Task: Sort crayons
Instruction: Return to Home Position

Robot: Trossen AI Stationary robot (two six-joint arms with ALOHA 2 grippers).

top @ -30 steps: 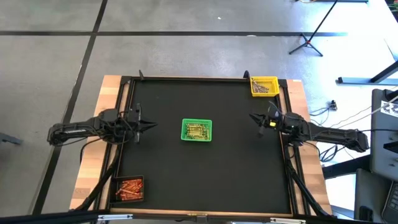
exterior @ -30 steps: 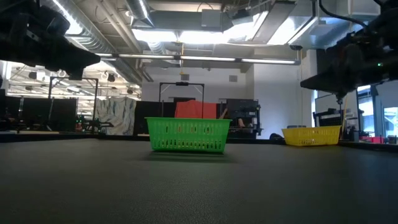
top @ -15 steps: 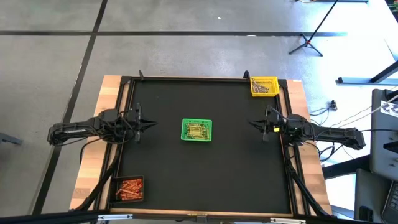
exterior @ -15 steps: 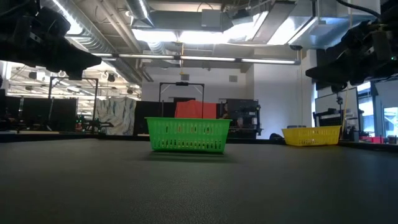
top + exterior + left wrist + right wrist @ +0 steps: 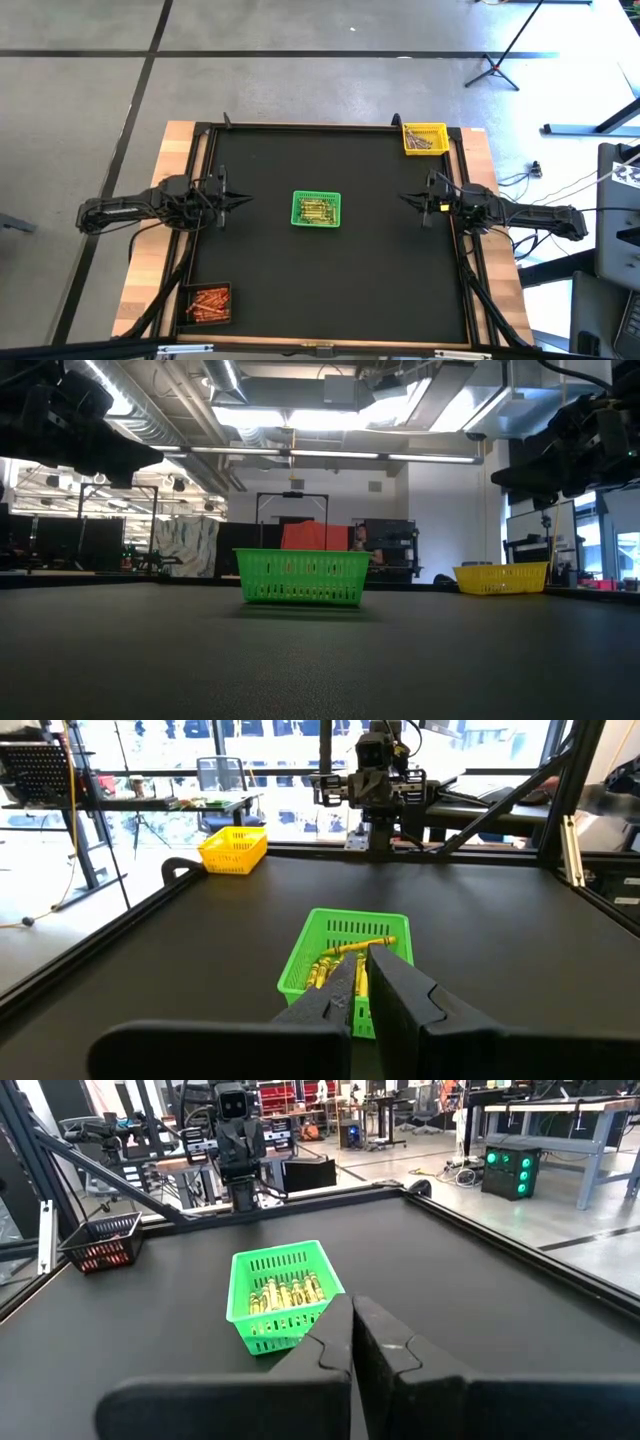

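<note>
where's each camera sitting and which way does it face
High view: above the table, facing straight down; left gripper and right gripper flank the green basket.
Low view: tabletop height, facing level into the room; arm parts at upper corners.
Left wrist view: on that arm, facing the right arm; own shut fingers.
Right wrist view: the mirror, facing the left arm; own shut fingers.
All share the green basket.

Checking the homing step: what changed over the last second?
The right gripper, shut, shifted slightly away from the yellow basket and rose a little, then settled. Nothing was grasped or released. The left gripper, green basket and black bin stayed put.
</note>
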